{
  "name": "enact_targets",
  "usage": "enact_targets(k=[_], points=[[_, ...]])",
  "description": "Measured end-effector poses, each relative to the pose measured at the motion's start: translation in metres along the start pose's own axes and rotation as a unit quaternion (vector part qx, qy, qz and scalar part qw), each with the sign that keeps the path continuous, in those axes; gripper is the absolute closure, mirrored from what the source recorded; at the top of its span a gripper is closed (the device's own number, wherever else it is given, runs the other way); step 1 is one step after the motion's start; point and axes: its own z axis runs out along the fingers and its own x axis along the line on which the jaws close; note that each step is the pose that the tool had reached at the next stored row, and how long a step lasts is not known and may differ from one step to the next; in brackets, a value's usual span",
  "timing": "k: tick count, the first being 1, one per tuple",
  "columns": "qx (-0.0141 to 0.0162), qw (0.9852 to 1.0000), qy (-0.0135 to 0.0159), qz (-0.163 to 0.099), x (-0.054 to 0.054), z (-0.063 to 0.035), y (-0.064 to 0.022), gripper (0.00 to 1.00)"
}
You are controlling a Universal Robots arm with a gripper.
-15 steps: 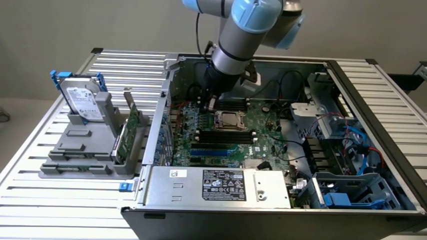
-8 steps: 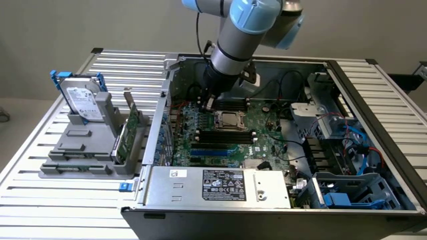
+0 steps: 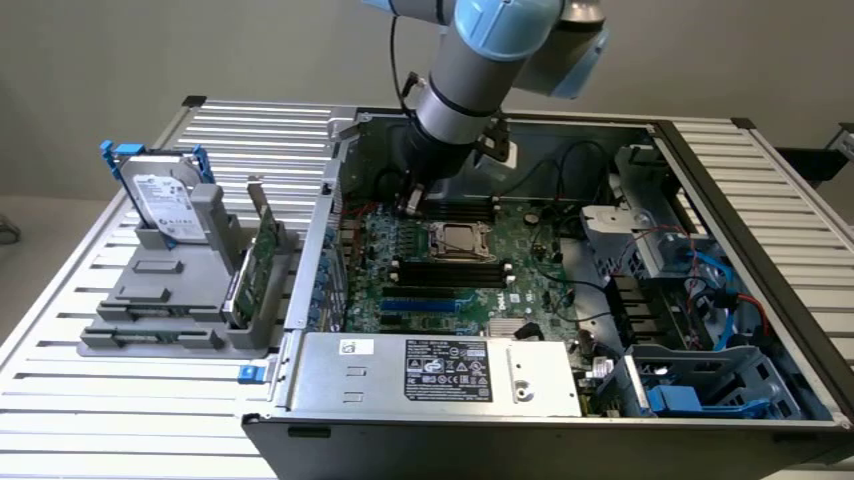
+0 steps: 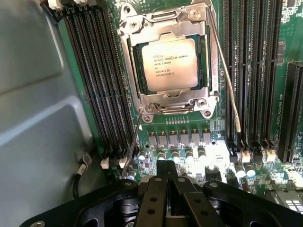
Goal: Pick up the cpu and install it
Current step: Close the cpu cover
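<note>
Exterior view has the slatted tabletop (image 3: 80, 400) carrying an open computer case (image 3: 400, 440), and the arm (image 3: 461, 90) reaches down into it over the green motherboard (image 3: 454, 300). A hard drive (image 3: 167, 205) stands upright in a grey holder (image 3: 160, 300) outside the case, well apart. The cpu (image 4: 169, 64) lies flat in its socket (image 4: 161, 21), metal frame around it. The claw (image 4: 166, 166) is closed, holding nothing, near the socket, above the board
</note>
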Motion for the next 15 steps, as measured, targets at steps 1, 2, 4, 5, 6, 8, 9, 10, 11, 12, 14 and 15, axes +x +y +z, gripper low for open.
enact_targets(k=[1, 2, 4, 5, 6, 8, 9, 10, 11, 12, 14, 15], points=[[0.0005, 1.0000, 0.0018, 0.001, 0.000, -0.0015, -0.0008, 0.89], [0.0008, 1.0000, 0.0038, 0.002, -0.001, -0.0029, -0.0016, 0.89], [0.0007, 0.9999, 0.0088, 0.007, 0.000, -0.0054, -0.0028, 0.89], [0.0002, 0.9999, 0.0113, 0.011, 0.000, -0.0063, -0.0032, 0.89], [-0.0004, 0.9998, 0.0136, 0.015, 0.000, -0.0070, -0.0036, 0.89], [-0.0017, 0.9995, 0.0181, 0.025, 0.000, -0.0081, -0.0042, 0.89], [-0.0024, 0.9994, 0.0202, 0.030, 0.000, -0.0087, -0.0044, 0.89], [-0.0031, 0.9991, 0.0224, 0.035, 0.000, -0.0093, -0.0047, 0.89], [-0.0039, 0.9989, 0.0248, 0.040, 0.000, -0.0098, -0.0050, 0.89], [-0.0046, 0.9986, 0.0269, 0.045, 0.000, -0.0104, -0.0052, 0.89], [-0.0060, 0.9980, 0.0312, 0.054, 0.000, -0.0115, -0.0057, 0.89], [-0.0066, 0.9977, 0.0333, 0.059, 0.000, -0.0120, -0.0060, 0.89]])
